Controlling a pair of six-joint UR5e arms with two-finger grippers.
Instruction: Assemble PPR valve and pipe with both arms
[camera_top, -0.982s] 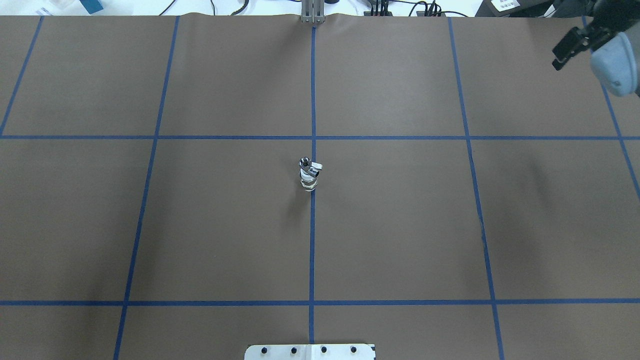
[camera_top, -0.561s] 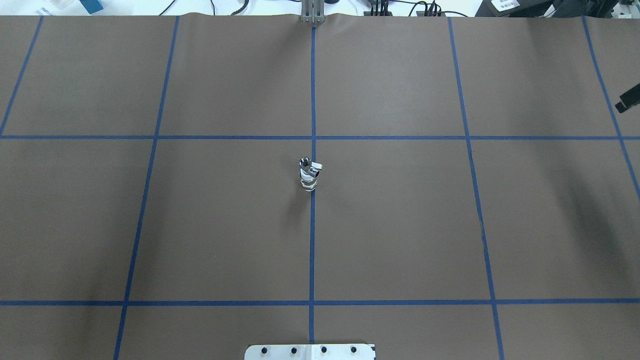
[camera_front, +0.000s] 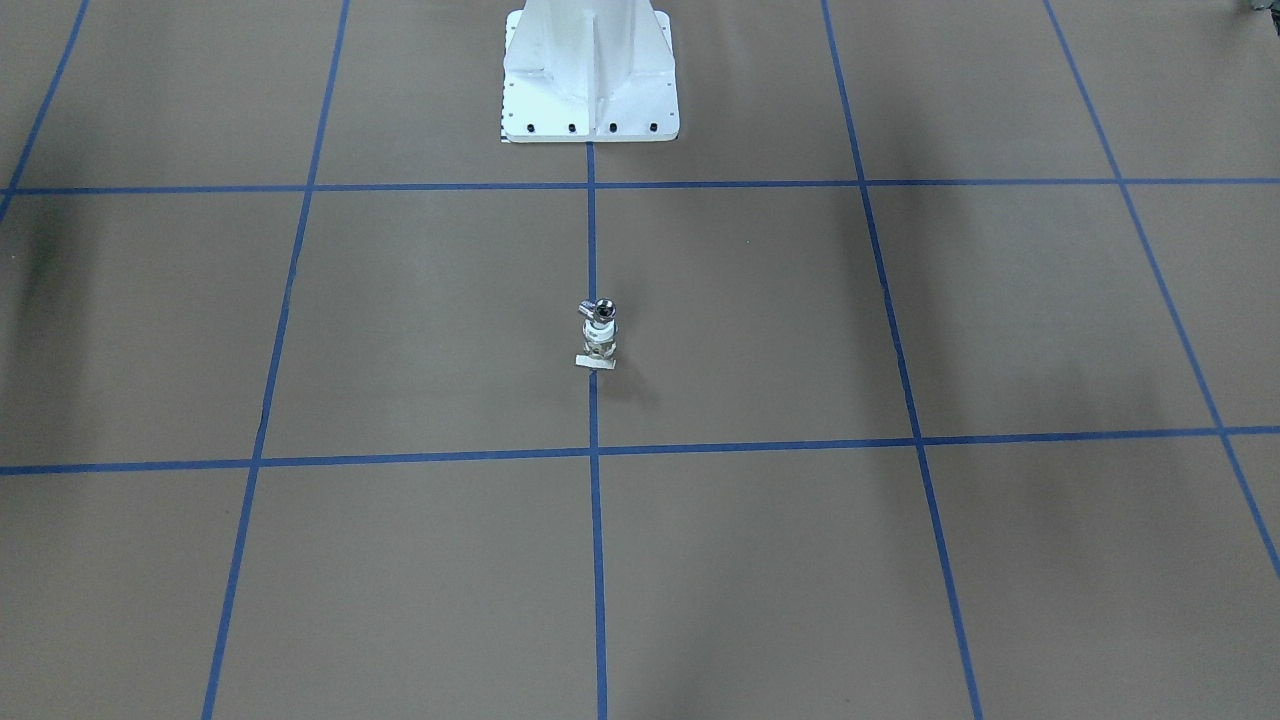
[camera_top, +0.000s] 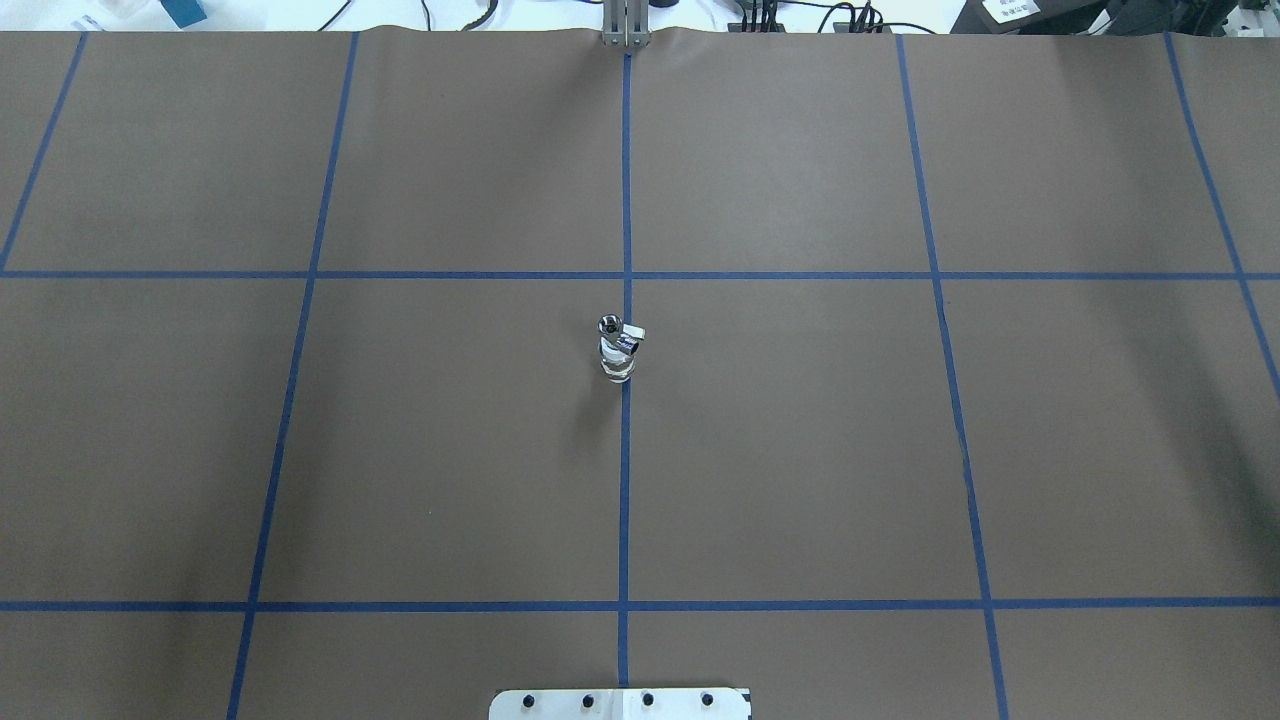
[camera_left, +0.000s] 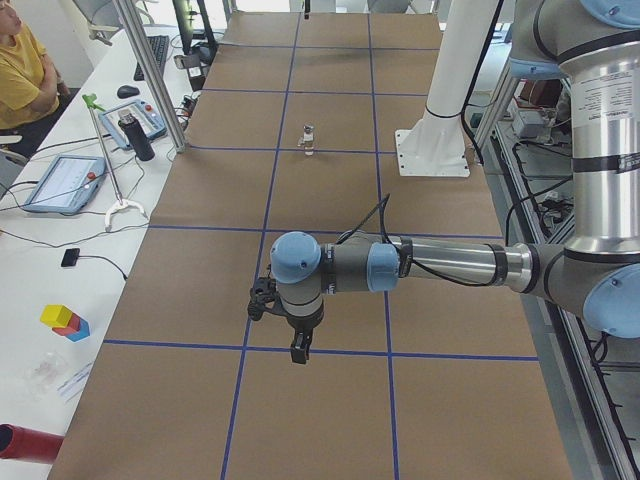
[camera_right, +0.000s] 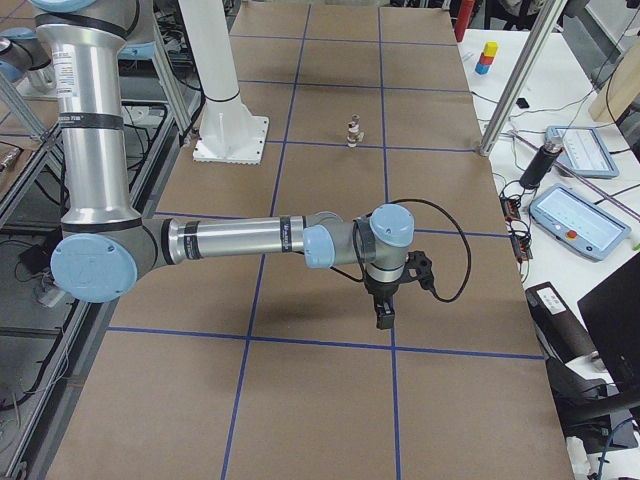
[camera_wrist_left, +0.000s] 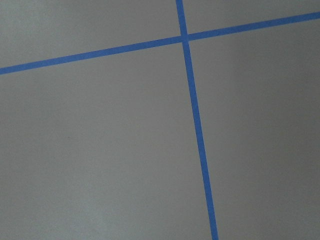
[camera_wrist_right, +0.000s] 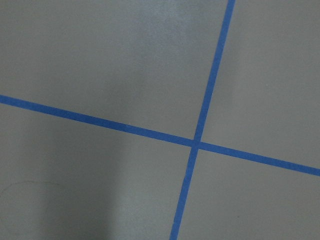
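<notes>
We record the valve (camera_top: 617, 350) upright on the worktop (camera_top: 800, 450). The left hand (camera_left: 300, 354) and right hand (camera_right: 384, 318) hang well apart from it; we cannot tell their closure.

Two arms (camera_left: 450, 265) (camera_right: 230, 240), one metal valve fitting (camera_top: 618, 350), one white pedestal (camera_front: 590, 70), one person (camera_left: 22, 75).

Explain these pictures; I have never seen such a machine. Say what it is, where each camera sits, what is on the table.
It is a robot: two grey arms on a white pedestal. Two cameras look down on the table, one from behind the robot, one facing it. Two stand at the table's ends: one shows the left arm and left pincer near, the other the right arm and right pincer. The wrist cameras see only table cover and blue tape. One small chrome-and-white valve piece stands upright at the centre. I see nothing in either pincer; open or shut, I cannot tell.
</notes>
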